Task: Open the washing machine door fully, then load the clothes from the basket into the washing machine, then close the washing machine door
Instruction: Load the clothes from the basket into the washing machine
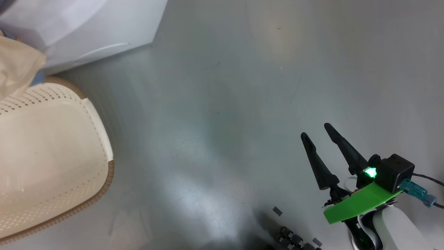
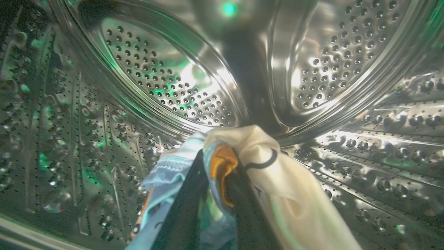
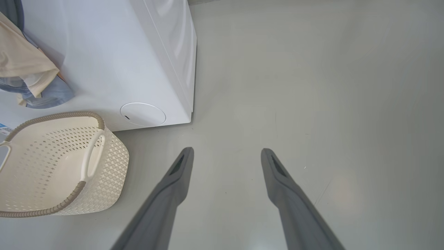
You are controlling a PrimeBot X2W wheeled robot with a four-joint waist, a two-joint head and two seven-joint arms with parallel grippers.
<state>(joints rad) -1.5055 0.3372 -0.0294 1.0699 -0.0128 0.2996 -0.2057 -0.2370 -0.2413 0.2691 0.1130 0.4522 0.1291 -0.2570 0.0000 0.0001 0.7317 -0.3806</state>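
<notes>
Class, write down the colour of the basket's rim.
Greyish brown, woven-look rim on the cream basket; clearest in the right wrist view.

No legible text or numbers; blue sticker [image 3: 4, 129] on the washing machine [image 3: 114, 62] too cropped

Inside the drum [image 2: 166, 80] there is open room ahead of the left gripper [image 2: 218, 166], with steel walls all round and the clothes [image 2: 288, 180] bunched between its fingers. Open floor [image 1: 225, 104] lies around the right gripper [image 1: 315, 130]. The basket [image 1: 55, 97] and washing machine [image 1: 104, 31] stand well off to its left
</notes>
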